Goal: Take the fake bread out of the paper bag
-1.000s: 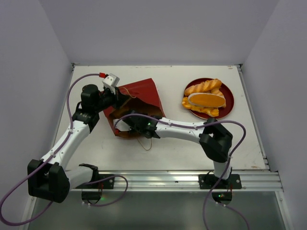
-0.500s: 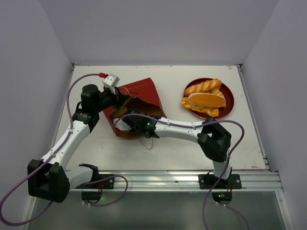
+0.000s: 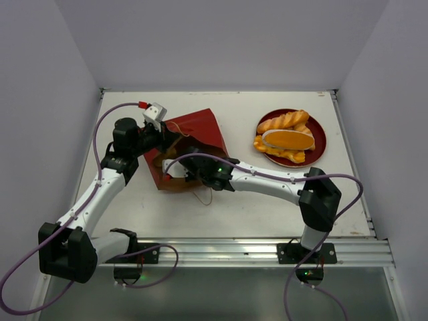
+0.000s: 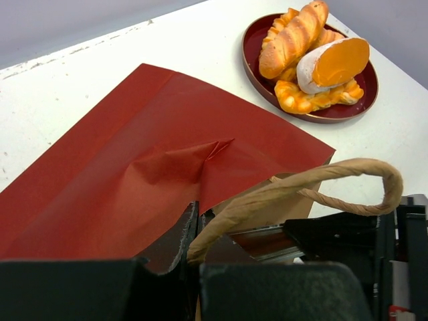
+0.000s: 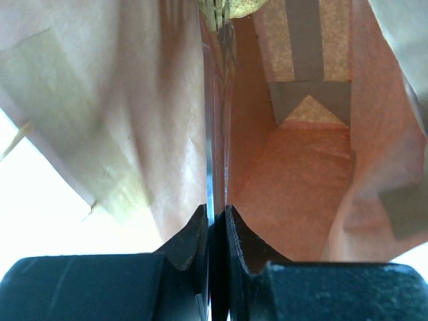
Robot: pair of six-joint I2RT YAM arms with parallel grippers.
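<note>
**A:** Where's the bread (image 3: 287, 137)?

**B:** Most of what I can see of it is piled on the plate (image 3: 322, 144), far right on the table (image 3: 254, 207) and well apart from the bag (image 3: 200, 128). The bag lies on its side left of centre, with its mouth at the near end.

**A:** Nothing inside?

**B:** The right wrist view looks down the brown lining to the folded bottom, and a bit of yellowish bread shows at the top edge. A crease on the left could hide another piece. I can't tell.

**A:** And the jaws?

**B:** The left jaws are clamped on the bag's rim, where the handle (image 4: 334, 170) loops out. The right jaws are inside the mouth, pressed almost together. What looks like a thin edge of paper sits between them, not bread.

**A:** So what could go wrong?

**B:** If the right arm draws back like that, it pulls paper. With the left arm holding the rim, the two would be pulling against each other. The wall could tear, or the handle could rip off.

**A:** And if the left grip slips?

**B:** Then the whole bag slides across the table and the mouth collapses, so the bread inside gets harder to reach.

**A:** Anything else?

**B:** Pushing deeper with the jaws that narrow could shove the bread into the bottom fold. I'd judge the bag still has bread in it.
</note>
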